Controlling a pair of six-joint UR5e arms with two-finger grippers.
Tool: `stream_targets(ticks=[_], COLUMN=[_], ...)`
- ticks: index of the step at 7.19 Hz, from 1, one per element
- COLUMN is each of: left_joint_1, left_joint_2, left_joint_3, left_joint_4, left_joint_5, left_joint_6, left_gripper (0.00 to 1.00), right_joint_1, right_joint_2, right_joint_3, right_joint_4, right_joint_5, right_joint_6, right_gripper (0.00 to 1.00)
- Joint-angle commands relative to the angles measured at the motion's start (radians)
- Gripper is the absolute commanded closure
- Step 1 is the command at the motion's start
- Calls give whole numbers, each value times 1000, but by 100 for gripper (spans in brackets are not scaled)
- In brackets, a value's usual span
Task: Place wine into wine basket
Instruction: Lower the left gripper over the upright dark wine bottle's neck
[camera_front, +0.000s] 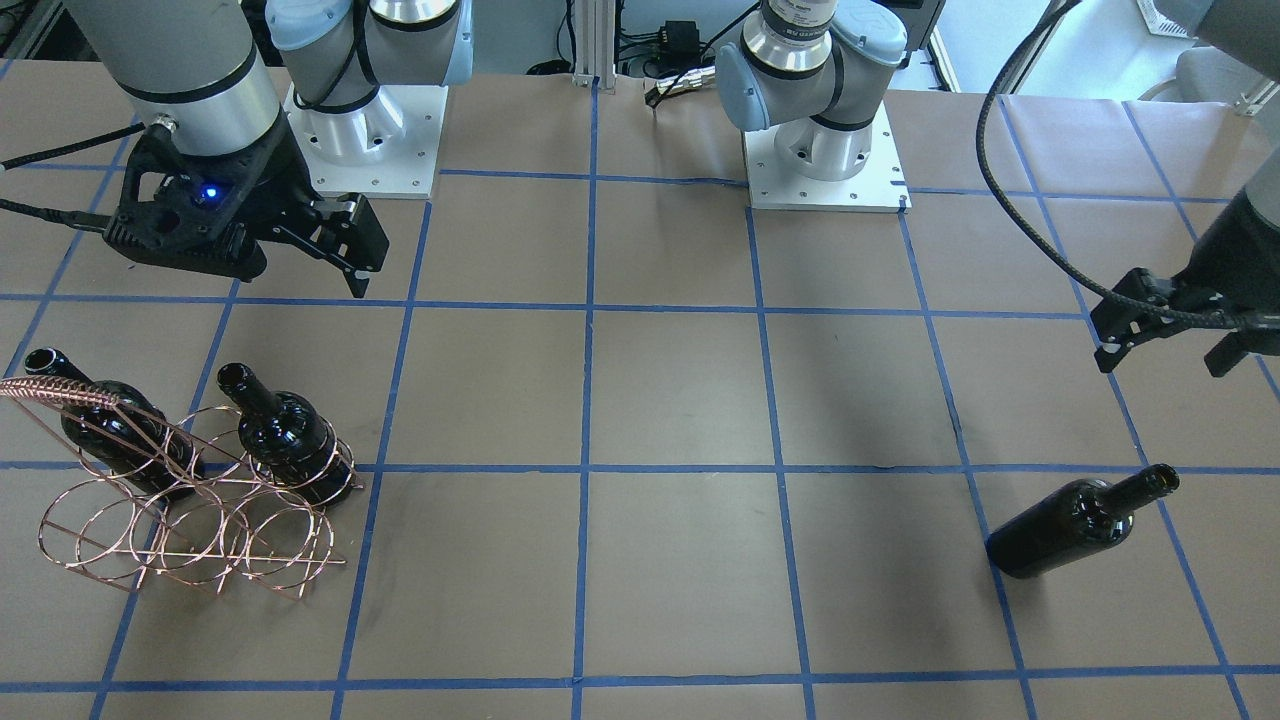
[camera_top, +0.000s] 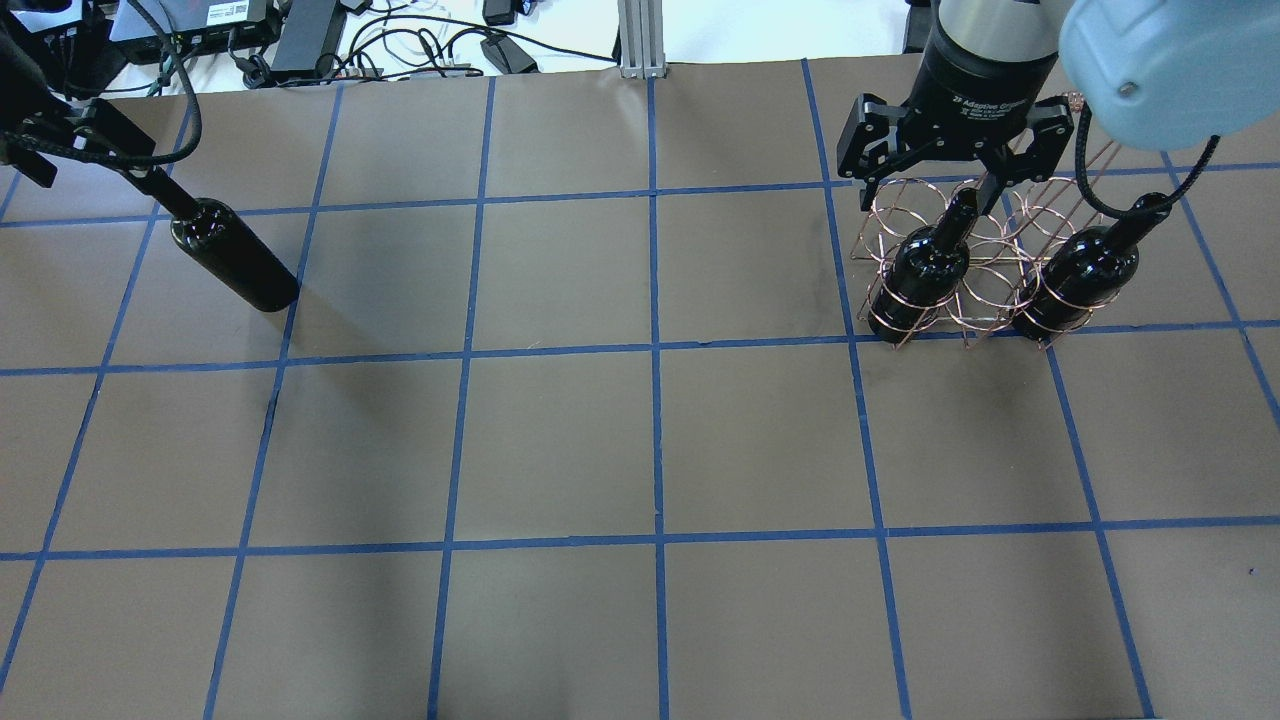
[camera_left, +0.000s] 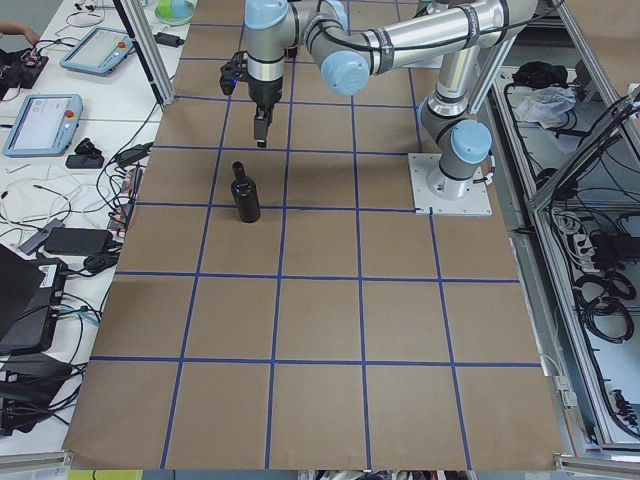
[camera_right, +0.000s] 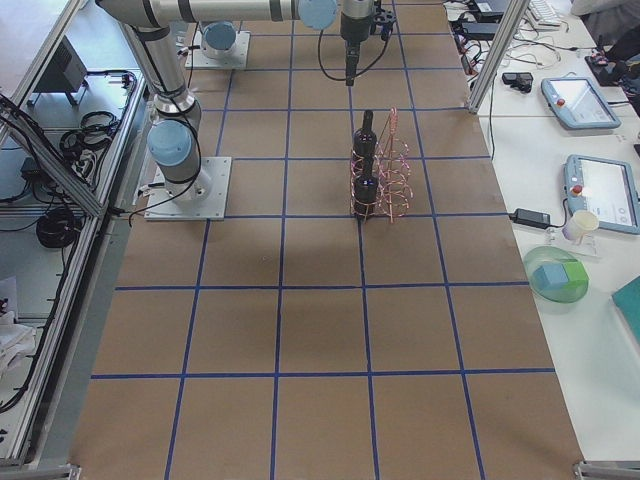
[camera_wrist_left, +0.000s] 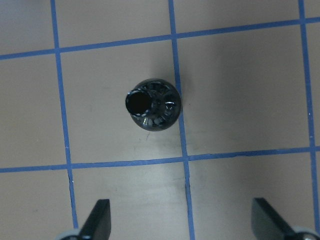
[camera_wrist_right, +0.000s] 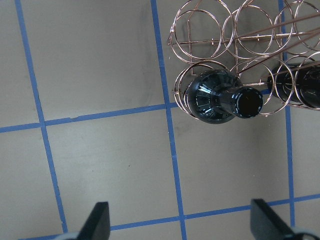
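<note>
As I judge it, the task is about two thirds done. One racked bottle (camera_top: 918, 272) and a second racked bottle (camera_top: 1085, 268) already stand upright in the outer rings of the basket (camera_top: 985, 300). The ring between them looks free. One loose bottle (camera_top: 235, 255) is not yet placed, so what is left is to grasp it, carry it across and lower it into that free ring.

The left end effector (camera_wrist_left: 184, 220) is spread wide and holds nothing. In the left wrist view its two fingers (camera_wrist_left: 100, 220) show at the lower border, with only bare worktop (camera_top: 650, 450) between them. It hangs above the loose bottle and a little to one side of it, because the open mouth of the bottle lies higher in that view than the gap of the fingers. The bottle stands upright and alone, near the far edge of the worktop opposite to the robot, on the robot's left half. It is well apart from the basket.

The right end effector (camera_wrist_right: 182, 220) is also spread wide and empty. It hovers above the basket and touches neither the wire nor the necks. The racked bottle shows near the upper part of its wrist view, outside the gap of the fingers. The basket sits by the same far edge, on the right half.
</note>
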Motion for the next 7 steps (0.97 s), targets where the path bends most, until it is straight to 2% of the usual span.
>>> stream_targets(ticks=[1, 3, 7], left_joint_1=[21, 22, 22], left_joint_2=[-68, -120, -165], left_joint_3=[1, 1, 3], left_joint_4=[96, 166, 179], left_joint_5=[-2, -40, -79], left_joint_6=[52, 55, 49], left_gripper=[0, 0, 0], right_joint_1=[0, 0, 0], right_joint_2=[0, 1, 1], right_joint_3=[0, 0, 0], right_joint_4=[-1, -1, -1], right_joint_5=[1, 0, 0], right_joint_6=[-1, -2, -1], right_gripper=[0, 0, 0])
